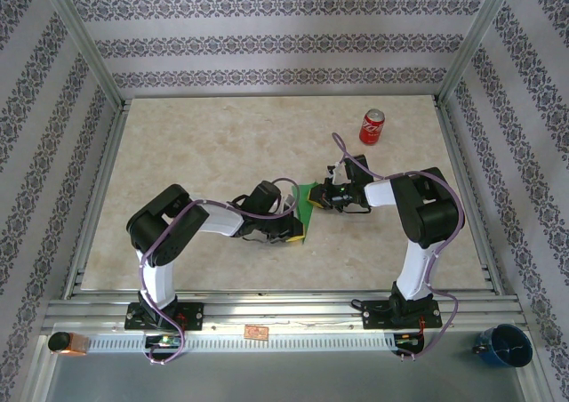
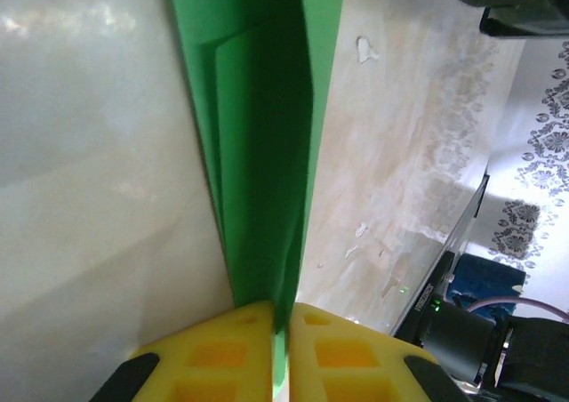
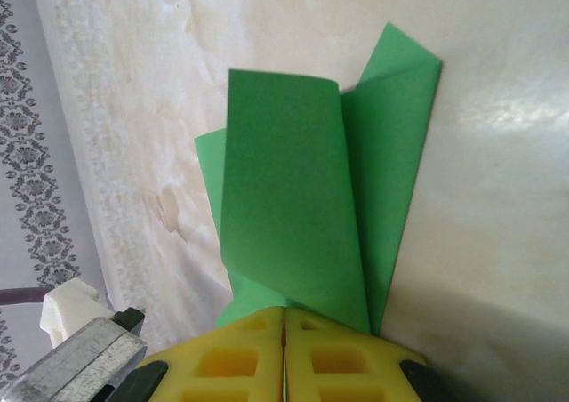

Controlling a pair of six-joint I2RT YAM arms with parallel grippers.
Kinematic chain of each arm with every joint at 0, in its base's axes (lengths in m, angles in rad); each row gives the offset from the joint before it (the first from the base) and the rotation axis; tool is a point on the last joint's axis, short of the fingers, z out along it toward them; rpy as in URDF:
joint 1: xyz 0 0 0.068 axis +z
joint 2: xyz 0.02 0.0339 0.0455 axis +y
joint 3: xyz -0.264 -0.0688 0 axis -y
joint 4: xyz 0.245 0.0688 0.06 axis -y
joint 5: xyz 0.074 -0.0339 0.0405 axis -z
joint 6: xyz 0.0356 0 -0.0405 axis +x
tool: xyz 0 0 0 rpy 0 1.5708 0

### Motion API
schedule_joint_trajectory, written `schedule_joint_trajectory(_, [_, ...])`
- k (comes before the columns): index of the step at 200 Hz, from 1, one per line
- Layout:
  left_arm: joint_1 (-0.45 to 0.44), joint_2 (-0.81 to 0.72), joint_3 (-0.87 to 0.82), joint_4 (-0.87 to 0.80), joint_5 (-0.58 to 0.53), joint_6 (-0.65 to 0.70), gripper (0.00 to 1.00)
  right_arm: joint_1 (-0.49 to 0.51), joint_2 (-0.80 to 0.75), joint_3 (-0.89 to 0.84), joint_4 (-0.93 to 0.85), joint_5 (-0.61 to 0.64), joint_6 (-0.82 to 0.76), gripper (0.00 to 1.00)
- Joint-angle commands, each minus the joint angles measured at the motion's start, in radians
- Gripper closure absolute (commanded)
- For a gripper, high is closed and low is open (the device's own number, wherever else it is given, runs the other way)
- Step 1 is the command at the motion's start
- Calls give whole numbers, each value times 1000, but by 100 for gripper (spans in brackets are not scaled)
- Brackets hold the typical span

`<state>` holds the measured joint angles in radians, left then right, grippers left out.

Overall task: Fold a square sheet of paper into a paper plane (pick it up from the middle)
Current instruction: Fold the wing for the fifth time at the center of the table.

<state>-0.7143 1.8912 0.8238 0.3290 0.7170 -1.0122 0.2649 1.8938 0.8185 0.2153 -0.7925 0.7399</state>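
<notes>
Left wrist view: left claw (image 2: 283, 317) pinches the part-folded square sheet of paper (image 2: 262, 153); right claw (image 3: 284, 317) clamps its opposite side; mid-fold, likely next: align edges, then crease.

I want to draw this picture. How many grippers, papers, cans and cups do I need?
Grippers: 2, the left gripper and the right gripper
Green paper: 1
Red can: 1
Blue cup: 1
Total: 5

Lab enclosure: aluminium frame (image 1: 84, 42), patterned walls (image 1: 267, 46)
</notes>
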Motion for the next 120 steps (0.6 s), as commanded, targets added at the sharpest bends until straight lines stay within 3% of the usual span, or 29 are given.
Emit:
schedule_joint_trajectory(1, [-10, -12, -20, -13, 45, -7, 95, 30, 24, -17, -47, 61, -28, 89])
schedule_joint_trajectory(29, [-10, -10, -18, -13, 60, -1, 97, 30, 25, -15, -51, 65, -30, 89])
schedule_joint_trajectory(49, [-10, -9, -19, -10, 77, 0, 88, 30, 27, -15, -51, 68, -29, 89])
schedule_joint_trajectory(68, [-10, -17, -27, -5, 78, 1, 85, 30, 27, -15, -53, 68, -30, 89])
schedule_joint_trajectory(120, [-14, -12, -32, 10, 101, 1, 93, 30, 26, -16, -56, 72, -30, 89])
